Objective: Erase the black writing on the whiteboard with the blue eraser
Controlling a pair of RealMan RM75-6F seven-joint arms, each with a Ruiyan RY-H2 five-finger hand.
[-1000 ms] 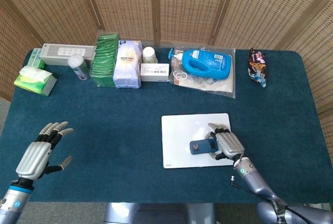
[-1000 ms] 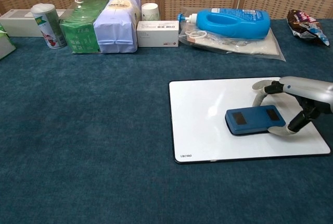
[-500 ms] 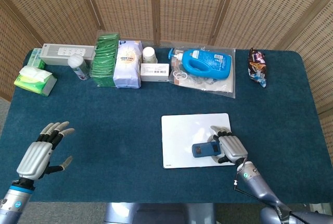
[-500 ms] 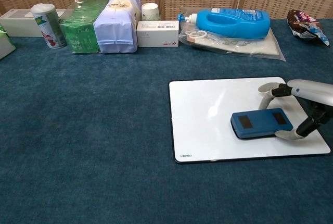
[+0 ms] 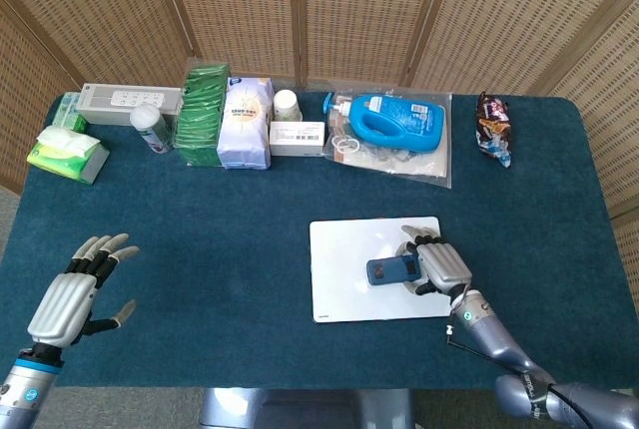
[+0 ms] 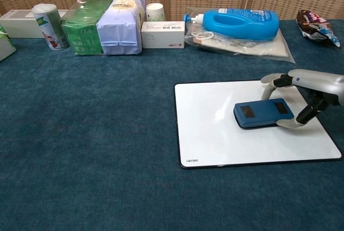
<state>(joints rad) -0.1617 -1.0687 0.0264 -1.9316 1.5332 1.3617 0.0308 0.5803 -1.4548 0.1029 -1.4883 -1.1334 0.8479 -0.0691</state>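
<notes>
My right hand (image 6: pixel 306 94) pinches the blue eraser (image 6: pixel 263 113) by its end on the whiteboard (image 6: pixel 215 145); light, rigid, likely slides easily; left hand (image 5: pixel 75 289) spread.

A blue detergent bottle (image 5: pixel 392 119) lies on a clear plastic bag (image 5: pixel 419 160) at the table's back edge. Left of it sit a small white box (image 5: pixel 297 137), a white pouch (image 5: pixel 246 123) and a green packet (image 5: pixel 203 115); right of it lies a dark snack bag (image 5: pixel 493 127).

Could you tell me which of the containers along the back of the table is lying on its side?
The blue detergent bottle, lying flat on plastic packaging; the can and small cup stand upright.
</notes>
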